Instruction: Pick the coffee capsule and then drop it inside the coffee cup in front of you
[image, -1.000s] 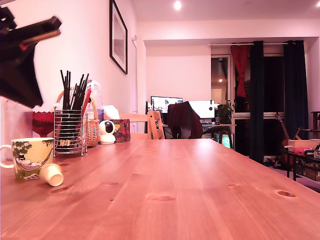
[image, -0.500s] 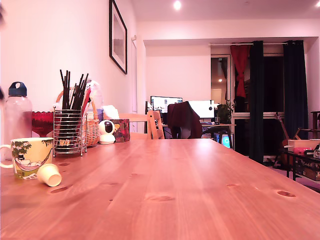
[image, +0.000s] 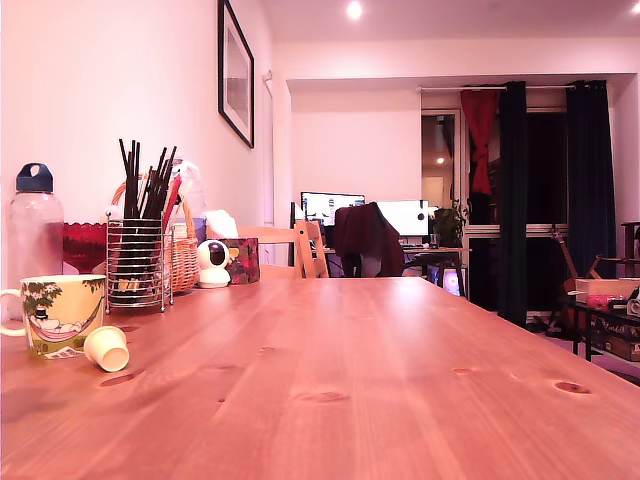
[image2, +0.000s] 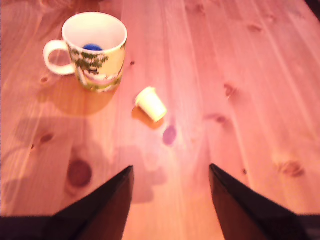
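The coffee cup (image2: 96, 50), a cream-yellow mug with green leaves and a white handle, stands upright on the wooden table; it is at the exterior view's far left (image: 62, 314). A blue coffee capsule (image2: 92, 47) lies inside it, partly hidden by the rim. A pale yellow capsule (image2: 151, 104) lies on its side on the table beside the mug (image: 106, 348). My gripper (image2: 171, 166) is open and empty above the table, apart from both, its dark fingers (image2: 107, 205) framing bare wood. It is out of the exterior view.
Behind the mug stand a clear bottle with a blue cap (image: 35, 225), a wire mesh holder of dark sticks (image: 140, 262), a wicker basket (image: 185, 255), a small white device (image: 213, 263) and a patterned box (image: 243, 260). A wooden chair (image: 310, 250) is at the far end.
The dark arm has left the exterior view's upper left, uncovering the bottle. The pale yellow capsule has shifted slightly beside the mug.
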